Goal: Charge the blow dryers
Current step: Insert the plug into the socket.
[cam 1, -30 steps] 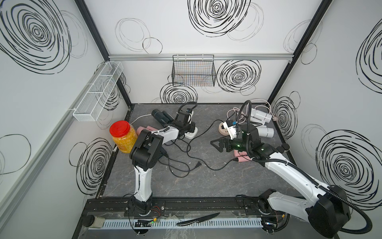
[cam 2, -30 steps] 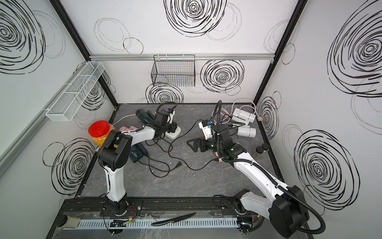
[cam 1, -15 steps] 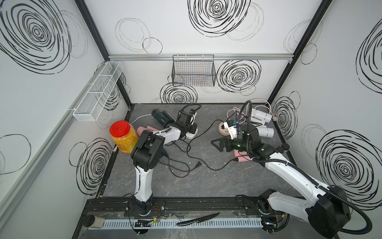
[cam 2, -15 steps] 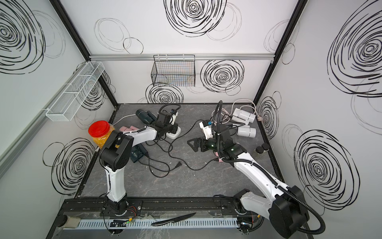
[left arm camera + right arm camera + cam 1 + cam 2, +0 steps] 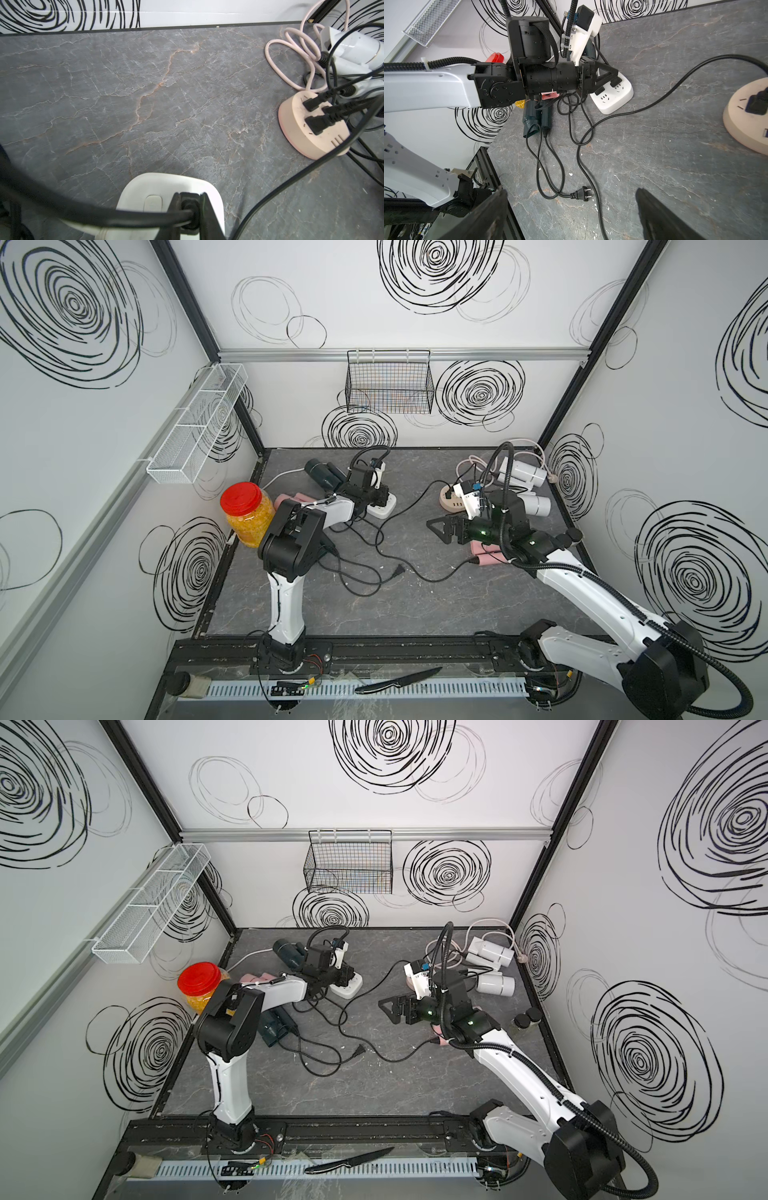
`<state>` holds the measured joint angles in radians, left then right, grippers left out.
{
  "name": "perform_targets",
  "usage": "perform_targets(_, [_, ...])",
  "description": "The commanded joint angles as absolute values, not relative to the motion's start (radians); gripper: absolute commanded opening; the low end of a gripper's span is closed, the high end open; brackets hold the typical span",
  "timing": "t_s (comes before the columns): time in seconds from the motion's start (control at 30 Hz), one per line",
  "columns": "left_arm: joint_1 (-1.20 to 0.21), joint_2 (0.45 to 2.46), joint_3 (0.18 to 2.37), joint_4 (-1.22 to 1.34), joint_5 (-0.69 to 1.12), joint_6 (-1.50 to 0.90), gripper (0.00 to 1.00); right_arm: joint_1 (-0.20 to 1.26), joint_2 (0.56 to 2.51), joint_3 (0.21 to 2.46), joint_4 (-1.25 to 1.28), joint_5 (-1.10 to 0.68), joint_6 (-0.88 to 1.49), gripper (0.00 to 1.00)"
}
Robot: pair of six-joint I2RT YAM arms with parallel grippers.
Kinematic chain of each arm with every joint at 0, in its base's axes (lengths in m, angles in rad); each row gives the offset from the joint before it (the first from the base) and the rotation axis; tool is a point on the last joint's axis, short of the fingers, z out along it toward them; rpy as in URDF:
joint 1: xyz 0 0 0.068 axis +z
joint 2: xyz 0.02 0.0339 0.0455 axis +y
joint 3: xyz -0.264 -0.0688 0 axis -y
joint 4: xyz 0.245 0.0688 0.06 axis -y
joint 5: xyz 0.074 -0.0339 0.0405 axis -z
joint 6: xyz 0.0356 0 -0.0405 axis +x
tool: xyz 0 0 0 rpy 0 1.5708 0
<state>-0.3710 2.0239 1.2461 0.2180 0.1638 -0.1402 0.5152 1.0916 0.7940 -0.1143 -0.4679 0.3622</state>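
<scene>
Left gripper [image 5: 189, 209] is down low on the strip [image 5: 149, 187] at the back left of the table [image 5: 374, 614]. Its jaws are pinched on a black plug [image 5: 190, 198] that sits on the strip's top face, with the cord trailing off sideways. I can't tell whether the prongs are fully home.

Right gripper [image 5: 440, 529] hangs over the table on the right, jaws spread wide with nothing between them, just in front of the hub [image 5: 449, 501]. The left wrist view shows three black plugs seated in that hub.

Out in the open between the two arms, a loose plug [image 5: 581, 194] lies flat on the table. Its prongs are bare and it's well apart from both the strip and the hub.

Now the dryers. One teal dryer [image 5: 322, 475] lies to the left of the strip, near the back wall. A second teal dryer [image 5: 531, 116] lies under the left arm by the table's left edge. A pink dryer [image 5: 293, 501] rests beside the red-lidded jar [image 5: 245, 510]. A second pink dryer [image 5: 488, 560] peeks out from under the right arm. In the back right corner sits the far white dryer [image 5: 521, 472], with the near white dryer [image 5: 536, 506] just in front of it, both close beside the hub.
</scene>
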Motion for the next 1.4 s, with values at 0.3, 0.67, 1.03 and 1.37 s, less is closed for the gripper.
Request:
perform_targets(0.3, [-0.471,2.066,1.251,0.026,-0.052,-0.014,0.05,0.505,1.071,0.777,-0.082,-0.460,0.374,0.98])
perform_targets(0.67, [-0.367,2.086,1.252,0.053,0.167,-0.139,0.05,0.496,1.063,0.779,-0.080,-0.463,0.377,0.98])
perform_targets(1.03, [-0.460,2.117,1.269,-0.026,-0.059,-0.024,0.05,0.492,1.063,0.778,-0.077,-0.466,0.380,0.98])
perform_targets(1.37, [-0.362,2.132,1.223,0.065,0.215,-0.172,0.05,0.481,1.058,0.770,-0.063,-0.486,0.393,0.98])
